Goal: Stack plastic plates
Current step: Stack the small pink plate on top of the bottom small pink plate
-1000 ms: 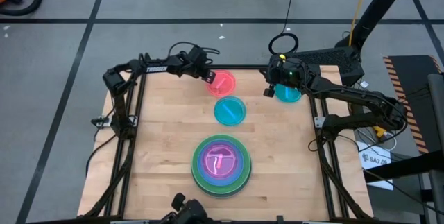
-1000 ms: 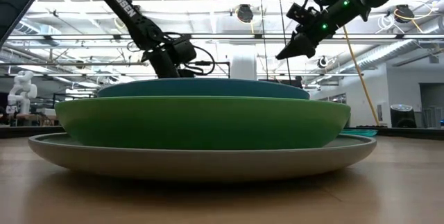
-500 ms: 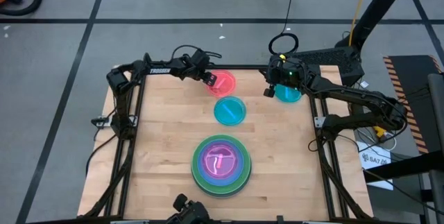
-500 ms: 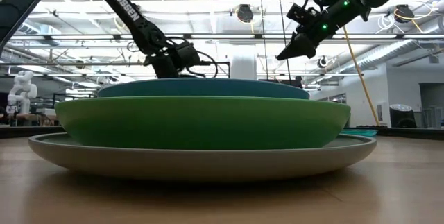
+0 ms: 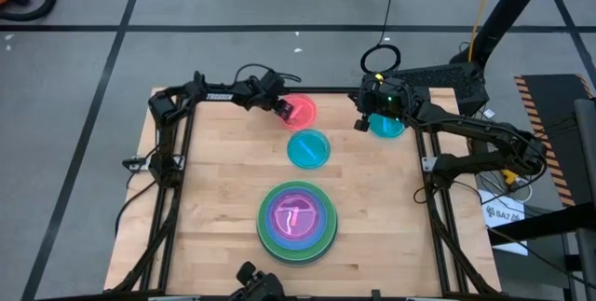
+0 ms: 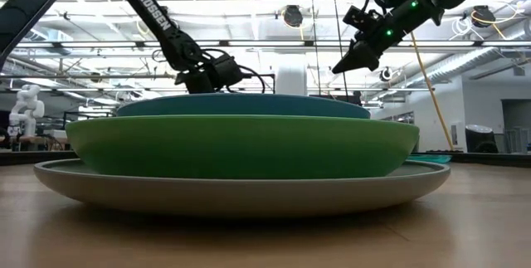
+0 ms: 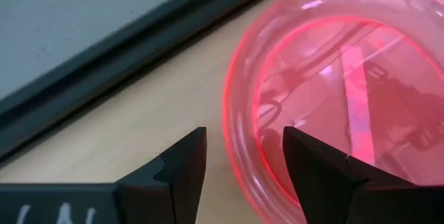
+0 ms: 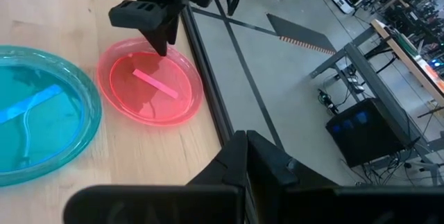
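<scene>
A stack of plates [image 5: 296,222] stands near the table's front: a large grey one at the bottom [image 6: 241,195], then green [image 6: 241,145] and blue, with a pink one on top. One teal plate [image 5: 308,149] lies flat at mid-table. A second teal plate [image 5: 387,125] lies at the far right. A loose pink plate [image 5: 300,112] lies flat at the far middle. My left gripper [image 5: 281,107] is open at this pink plate's left rim, one finger on each side of it. My right gripper [image 5: 358,124] is shut and empty, raised beside the far-right teal plate. My left gripper [image 7: 239,172] has the pink plate's left rim [image 7: 236,141] between its open fingers [image 7: 182,172], one finger outside the plate and one over its inside. I cannot tell whether either finger touches it. The fingers slant down from the table's left. The plate lies flat on the table.
The table's dark frame rail [image 7: 104,50] runs along the far edge just behind the pink plate. Bare wood lies to the left and right of the stack. A grey floor with black lines surrounds the table.
My left gripper has moved a little down, closer onto the pink plate's rim. The pink plate has stayed where it was. My right arm has kept still.
</scene>
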Tool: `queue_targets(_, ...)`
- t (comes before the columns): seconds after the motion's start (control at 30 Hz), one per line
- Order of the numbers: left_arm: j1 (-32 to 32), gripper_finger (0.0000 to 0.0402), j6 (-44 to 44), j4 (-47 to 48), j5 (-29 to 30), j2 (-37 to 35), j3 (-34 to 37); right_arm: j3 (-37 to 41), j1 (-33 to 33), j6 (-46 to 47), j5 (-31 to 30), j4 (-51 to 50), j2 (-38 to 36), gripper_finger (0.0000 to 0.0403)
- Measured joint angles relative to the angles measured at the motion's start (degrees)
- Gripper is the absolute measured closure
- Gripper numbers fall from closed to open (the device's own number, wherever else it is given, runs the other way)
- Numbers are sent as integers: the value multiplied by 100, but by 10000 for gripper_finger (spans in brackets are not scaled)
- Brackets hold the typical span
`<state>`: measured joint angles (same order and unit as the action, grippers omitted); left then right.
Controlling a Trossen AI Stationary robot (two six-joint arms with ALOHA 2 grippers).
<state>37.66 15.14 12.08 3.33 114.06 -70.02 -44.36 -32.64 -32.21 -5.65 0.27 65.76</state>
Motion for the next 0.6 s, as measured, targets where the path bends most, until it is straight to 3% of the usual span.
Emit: queue_targets(0.6, -85, 206, -109, 9, 187, 0, 0, 0, 0, 1, -2, -146, 0, 399)
